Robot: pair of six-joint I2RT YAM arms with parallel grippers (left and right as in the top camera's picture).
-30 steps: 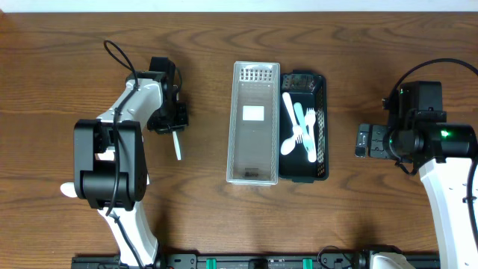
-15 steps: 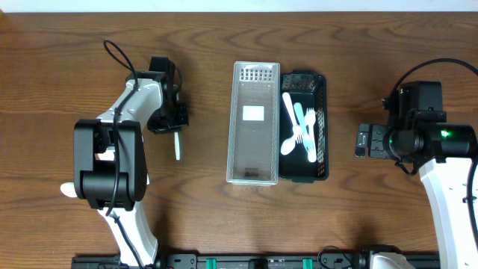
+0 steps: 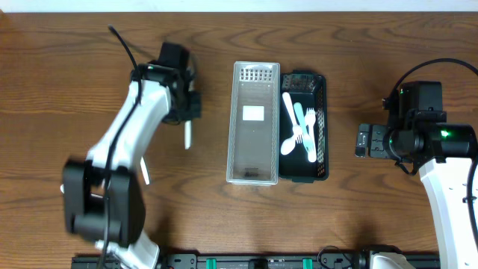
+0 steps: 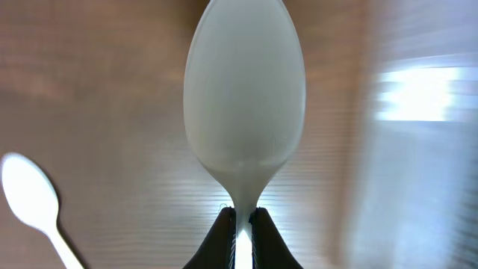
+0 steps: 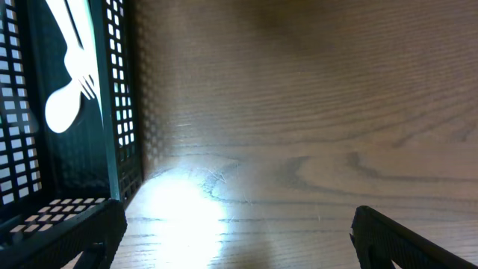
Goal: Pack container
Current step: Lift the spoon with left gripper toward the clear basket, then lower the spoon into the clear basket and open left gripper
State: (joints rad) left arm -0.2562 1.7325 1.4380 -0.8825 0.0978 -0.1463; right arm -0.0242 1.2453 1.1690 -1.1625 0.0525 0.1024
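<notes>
My left gripper (image 3: 187,119) is shut on the handle of a white plastic spoon (image 3: 187,136); in the left wrist view the spoon's bowl (image 4: 245,97) fills the middle above the closed fingers (image 4: 242,224). It is held left of the clear bin (image 3: 253,123). The black mesh container (image 3: 321,127) right of the bin holds several white and pale blue spoons and forks (image 3: 299,127). My right gripper (image 3: 361,141) is open and empty, right of the container; its view shows the container's wall (image 5: 119,90) and a fork (image 5: 67,82) inside.
A second white spoon (image 3: 144,173) lies on the table by the left arm, also in the left wrist view (image 4: 33,202). The wooden table's far edge (image 3: 239,9) runs along the top.
My left gripper has lifted the spoon off the table and moved right, toward the bin. A second spoon is now uncovered near the arm. The right arm has not moved.
</notes>
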